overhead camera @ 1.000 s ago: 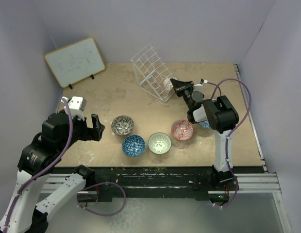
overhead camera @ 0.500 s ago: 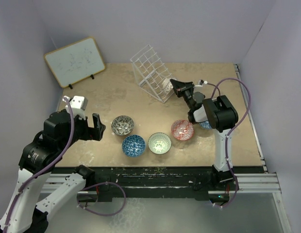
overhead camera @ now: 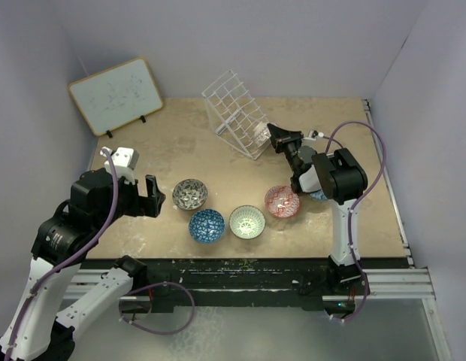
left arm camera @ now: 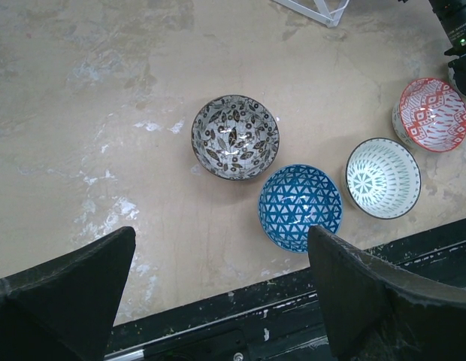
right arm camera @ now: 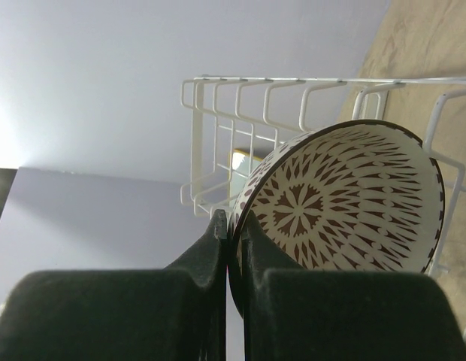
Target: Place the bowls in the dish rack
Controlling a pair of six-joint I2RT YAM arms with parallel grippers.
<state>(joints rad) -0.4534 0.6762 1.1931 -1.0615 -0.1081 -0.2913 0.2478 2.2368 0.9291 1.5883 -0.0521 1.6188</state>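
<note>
My right gripper [overhead camera: 278, 138] is shut on the rim of a white bowl with a brown pattern [right arm camera: 346, 203], held tilted against the white wire dish rack [overhead camera: 231, 105]; the rack's wires [right arm camera: 218, 120] stand right behind the bowl. On the table lie a grey-silver bowl [overhead camera: 190, 194], a dark blue bowl [overhead camera: 207, 226], a pale green-white bowl [overhead camera: 247, 221] and a red-pink bowl [overhead camera: 282, 201]. A light blue bowl [overhead camera: 318, 195] is mostly hidden behind the right arm. My left gripper [overhead camera: 151, 197] is open and empty, hovering left of the grey-silver bowl [left arm camera: 235, 137].
A wood-framed whiteboard [overhead camera: 116, 95] leans at the back left. Walls close in the table on three sides. The black front edge of the table [left arm camera: 218, 316] lies under my left gripper. The right arm's cable [overhead camera: 368, 143] loops over the right side.
My right gripper has shifted slightly right and toward me with the bowl, staying at the rack. My left arm has shifted slightly to the right.
</note>
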